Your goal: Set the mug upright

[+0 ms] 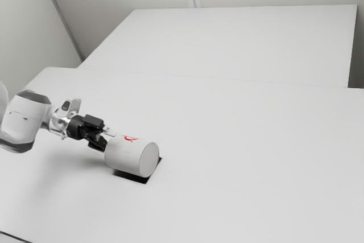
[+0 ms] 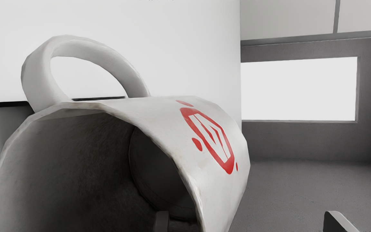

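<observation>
The jaws of the black gripper stand spread, one at the mouth of the white mug, the other outside its wall. The mug lies on its side, flat round base away from the gripper. Its rim has faint brownish marks; the looped handle looks smooth. A red emblem frames angular strokes. Beneath, a flat black piece rests on the plain white worktop.

The mug blocks the way, but its mouth gapes open.
</observation>
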